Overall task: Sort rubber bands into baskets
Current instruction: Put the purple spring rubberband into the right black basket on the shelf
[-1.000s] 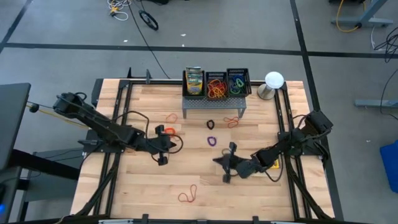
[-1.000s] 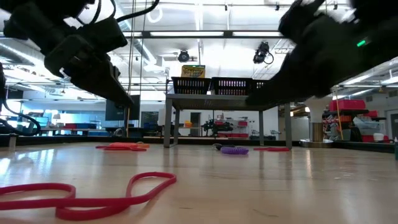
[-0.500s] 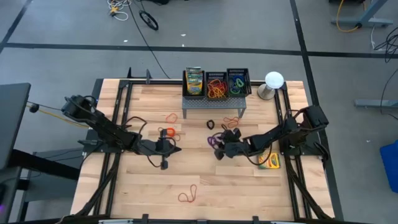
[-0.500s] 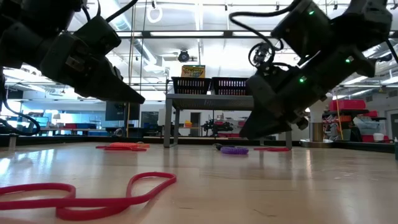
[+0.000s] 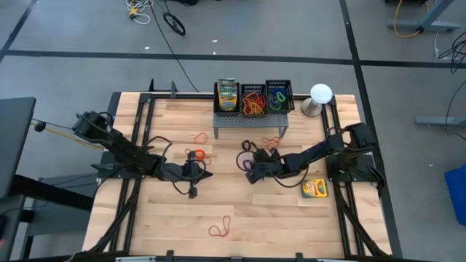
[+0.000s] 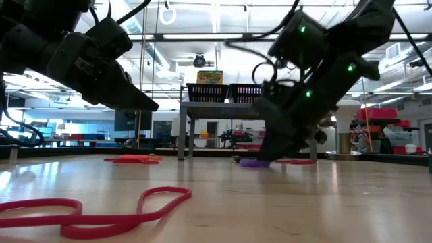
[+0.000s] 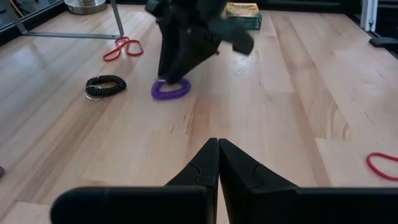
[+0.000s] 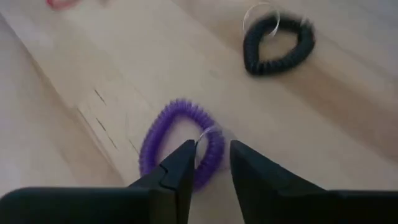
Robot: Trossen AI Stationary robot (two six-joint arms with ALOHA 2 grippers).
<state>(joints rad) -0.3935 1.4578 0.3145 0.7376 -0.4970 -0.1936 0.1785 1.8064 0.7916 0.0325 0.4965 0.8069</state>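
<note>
Closing on the purple band in front of the stand

Right gripper [image 8: 204, 163] low over the purple coiled band [image 8: 180, 143], which lies flat on the table [image 5: 291, 218] in front of the grey perforated stand [image 5: 247, 124]. Fingers [image 8: 177, 168] parted a little, one tip inside the loop and the other outside, straddling one side of the coil. Looks like the setup for a pinch on that side, since a flat loop gives nothing else to bite. Not yet gripping, by my reading.

Left gripper [image 7: 217, 163] fingers pressed together, empty, hanging above bare wood to the left of the stand and nearer the table's front. Waiting, most likely kept clear of the working arm.

Baskets [image 5: 265, 97]: black mesh bins in a row on top of the stand, two of them already holding bands; a yellow-green crayon box stands at the left end of the row. Raised placement means each band must be lifted, not slid.

Other bands loose: black coil [image 8: 278, 45] just beyond the purple one toward the stand; red loop [image 5: 271, 141] at the stand's right foot; orange ones [image 5: 199, 137] left of the stand; a twisted red one [image 5: 220, 229] well in front of it.

Views: the right wrist view alone shows the fingertip inside the loop. High view gives the layout, but there the gripper largely covers the purple band. Low view [image 6: 255, 163] shows the band flat on the wood under the arm; contact hard to judge there. Left wrist view shows the right arm from across, tip down at the band [image 7: 171, 89]
</note>
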